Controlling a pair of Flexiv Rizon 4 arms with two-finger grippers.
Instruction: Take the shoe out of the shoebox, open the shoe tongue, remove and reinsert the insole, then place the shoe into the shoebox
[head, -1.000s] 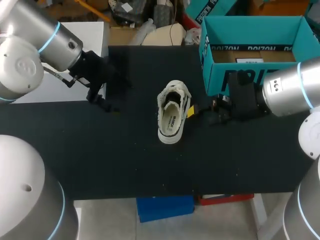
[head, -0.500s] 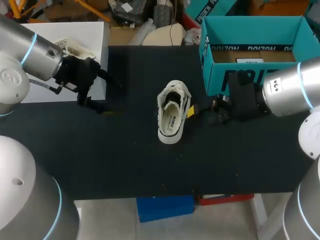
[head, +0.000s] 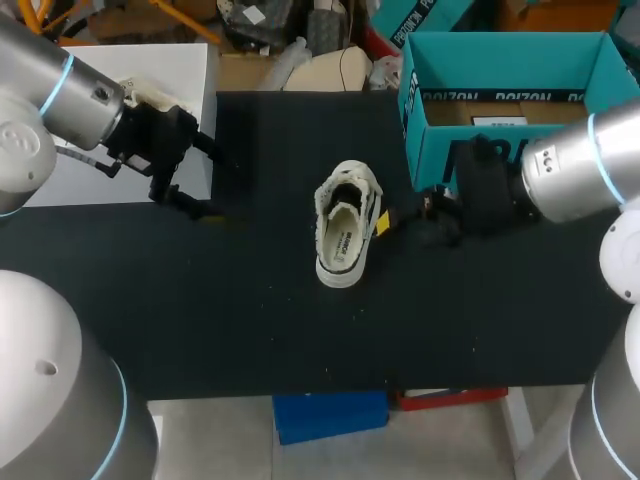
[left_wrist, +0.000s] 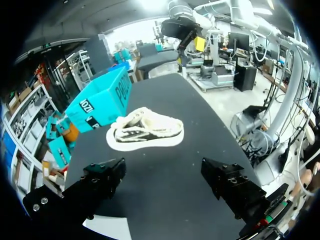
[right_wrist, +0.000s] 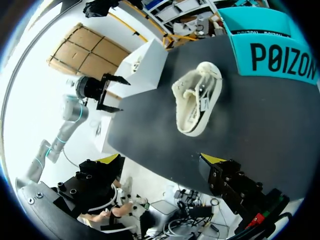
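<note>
The white low-top sneaker with black side stripes (head: 345, 225) stands on its sole on the black worktop (head: 250, 320). It is outside the open teal cardboard shoebox (head: 505, 68), which stands near it. The right end effector (right_wrist: 160, 162) is spread wide and empty, just beside the sneaker. The left end effector (left_wrist: 162, 172), also wide and empty, is well apart from the sneaker on its opposite side.

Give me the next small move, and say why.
Probably bring the right pincer up to the white low-top sneaker: it lies untouched on the black tabletop outside the teal cardboard shoebox; that pincer is open and nearest, the left pincer open but farther.
</note>
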